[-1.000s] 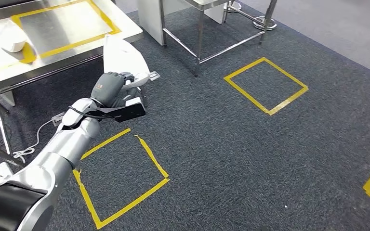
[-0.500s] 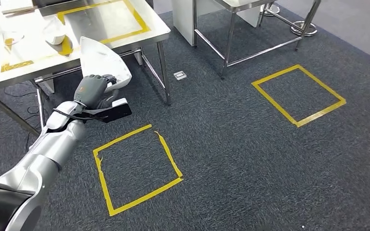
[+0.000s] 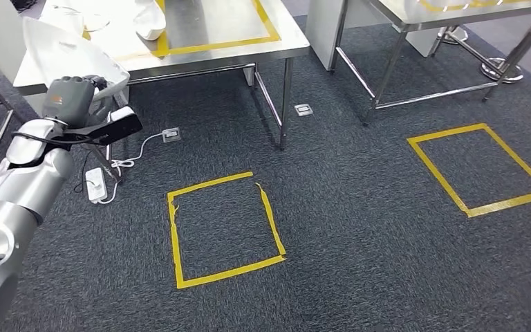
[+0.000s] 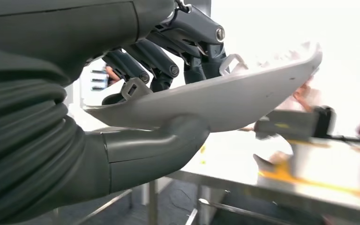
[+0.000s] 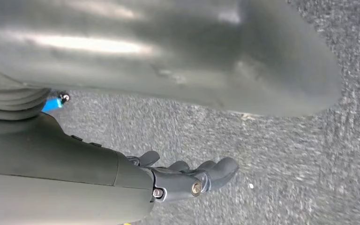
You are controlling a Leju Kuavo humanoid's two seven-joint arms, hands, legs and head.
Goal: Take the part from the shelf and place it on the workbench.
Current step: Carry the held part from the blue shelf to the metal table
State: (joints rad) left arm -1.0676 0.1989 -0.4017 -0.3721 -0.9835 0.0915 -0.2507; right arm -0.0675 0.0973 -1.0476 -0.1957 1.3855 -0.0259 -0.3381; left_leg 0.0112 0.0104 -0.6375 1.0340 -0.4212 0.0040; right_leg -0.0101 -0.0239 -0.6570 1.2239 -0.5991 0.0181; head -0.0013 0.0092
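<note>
Dark carpet (image 3: 359, 207) with yellow tape squares (image 3: 222, 228) ahead of us; our left hand (image 3: 69, 100) grips white part (image 3: 62, 52) (beside workbench (image 3: 276, 43) edge); right hand (image 5: 187, 180) empty, fingers apart.

the part (image 3: 66, 52), a white curved plastic shell, is held tilted in the left hand (image 3: 69, 100) beside the steel desk (image 3: 287, 48) corner.

A steel workbench (image 3: 276, 52) at upper left bears yellow tape and a white part (image 3: 149, 23). The grey carpet (image 3: 359, 242) carries two yellow tape squares (image 3: 224, 229).
</note>
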